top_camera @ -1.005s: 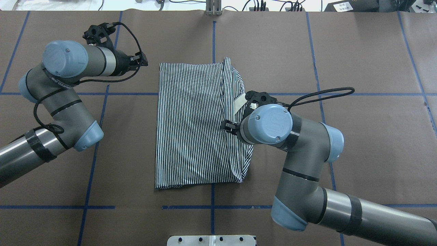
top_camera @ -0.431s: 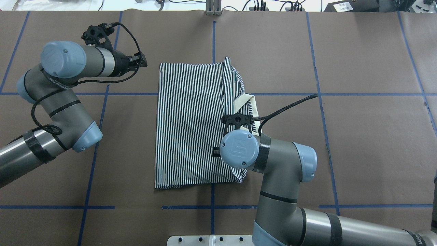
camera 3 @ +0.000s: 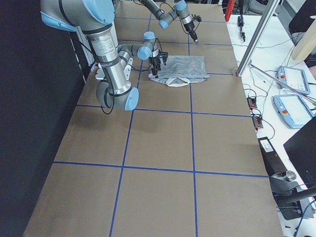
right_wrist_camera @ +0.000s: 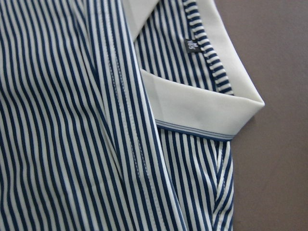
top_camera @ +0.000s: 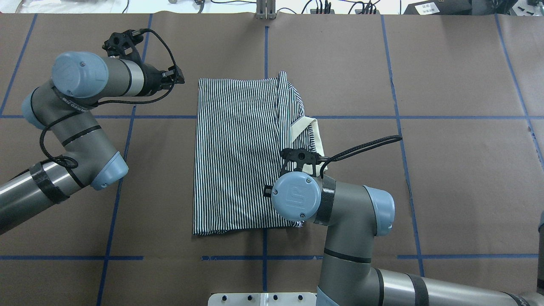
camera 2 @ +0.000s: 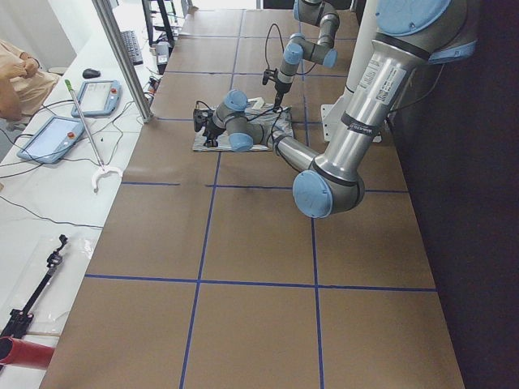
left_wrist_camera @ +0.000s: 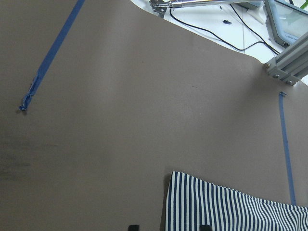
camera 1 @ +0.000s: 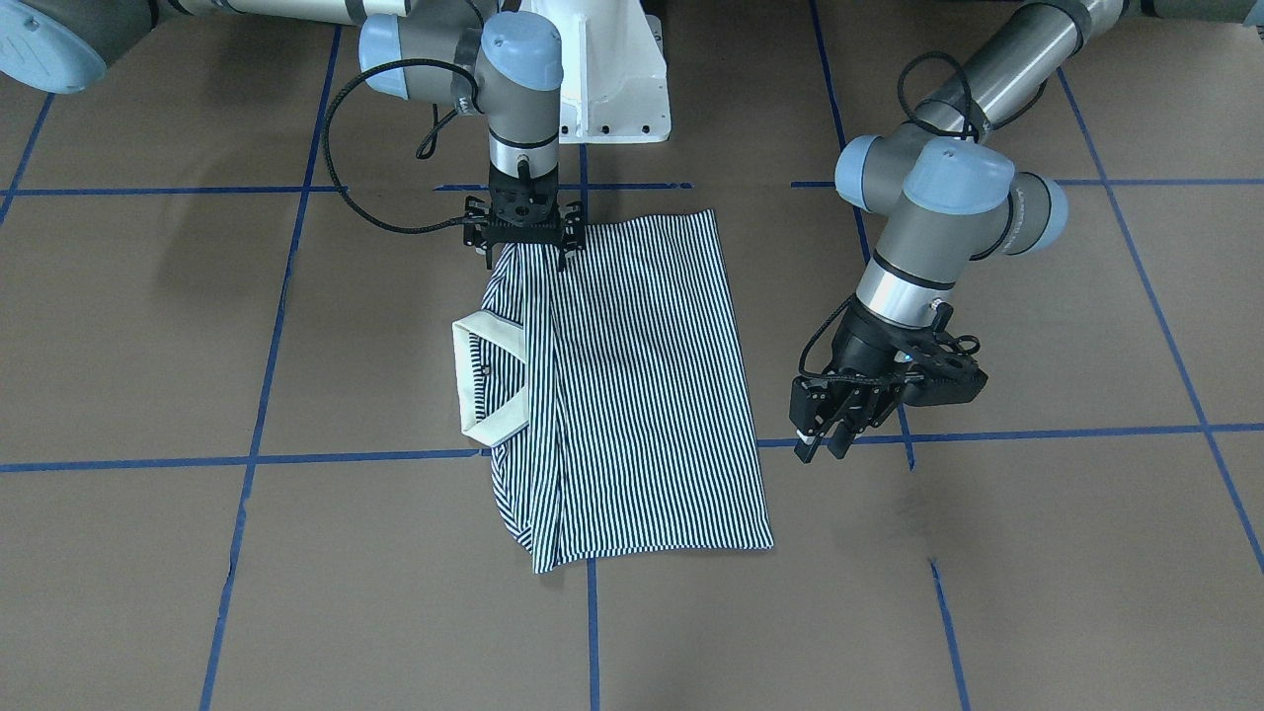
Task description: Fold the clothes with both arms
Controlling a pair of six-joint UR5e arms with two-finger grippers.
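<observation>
The striped shirt lies flat, its sides folded in, and its cream collar pokes out. The right gripper is right above the shirt's edge. It is wide open and pinches no cloth. The left gripper is a little open and empty, with a shirt corner just beside it. I think folding it in half is still left.

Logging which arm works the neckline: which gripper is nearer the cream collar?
Right. The right gripper is at the shirt's robot-side edge, close beside the collar. The left gripper hovers off the shirt's opposite side.
</observation>
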